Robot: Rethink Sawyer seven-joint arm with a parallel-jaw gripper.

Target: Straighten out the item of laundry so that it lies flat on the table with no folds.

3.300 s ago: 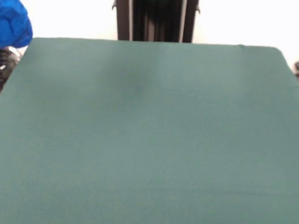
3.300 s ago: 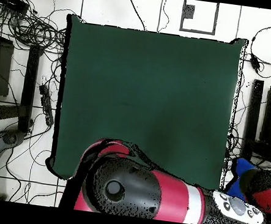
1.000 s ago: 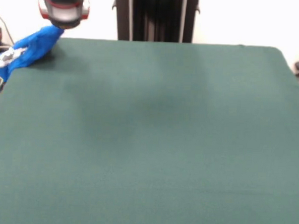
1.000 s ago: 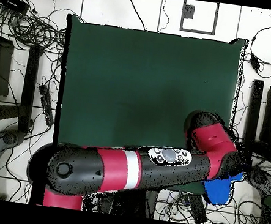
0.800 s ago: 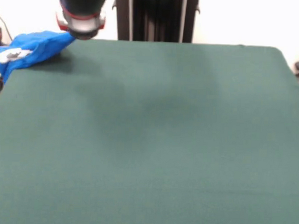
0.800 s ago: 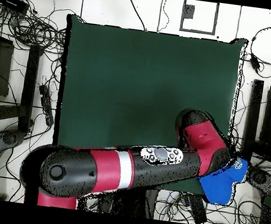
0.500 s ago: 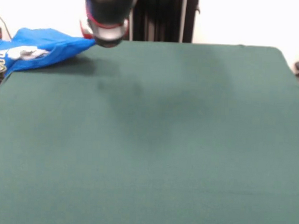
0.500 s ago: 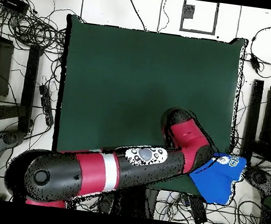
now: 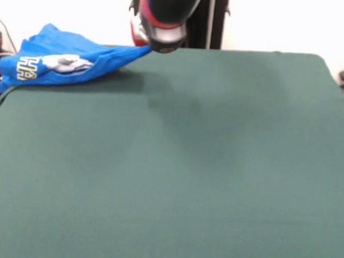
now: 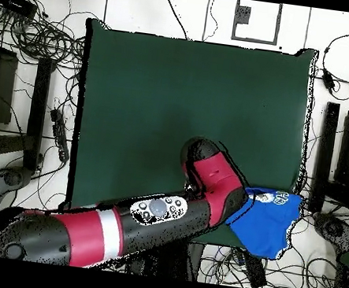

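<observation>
Overhead, the shirt (image 10: 267,222) overhangs the table (image 10: 176,95) edge; claw (image 9: 162,47) grip: cannot tell.

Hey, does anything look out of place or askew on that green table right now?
Yes. The bright blue cloth shirt is bunched at a corner of the dark green felt table, and the overhead view shows a little of it hanging past the edge. One end stretches toward the gripper.

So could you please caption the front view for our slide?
Robot hand drags a bunched blue shirt onto the green table.
</observation>
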